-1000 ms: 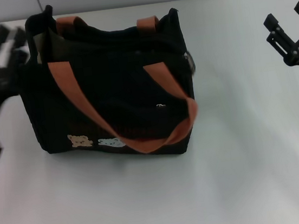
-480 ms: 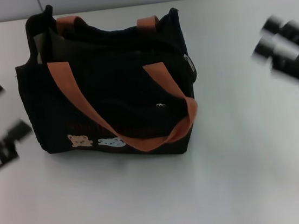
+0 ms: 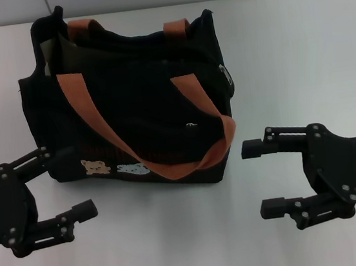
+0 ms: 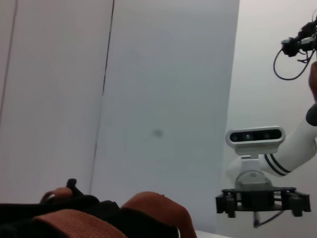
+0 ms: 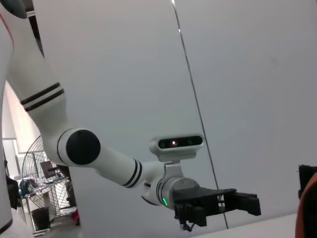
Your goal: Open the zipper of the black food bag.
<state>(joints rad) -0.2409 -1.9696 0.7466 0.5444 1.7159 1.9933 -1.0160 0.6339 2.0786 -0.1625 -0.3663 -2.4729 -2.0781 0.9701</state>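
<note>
Black and spread wide, my left gripper [image 3: 58, 186] and right gripper [image 3: 261, 178] have both moved in to the near corners of the boxy black fabric food bag [image 3: 129, 106], where a second ago they hung far out at the sides. Neither touches it. Its zipper [image 3: 191, 125] looks already parted along the far rim, so I judge the job finished. The head view shows the orange-brown strap handles [image 4: 148, 208] clearly.

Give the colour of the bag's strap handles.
Orange-brown fabric strap handles on the boxy black bag; clearest in head view.
</note>
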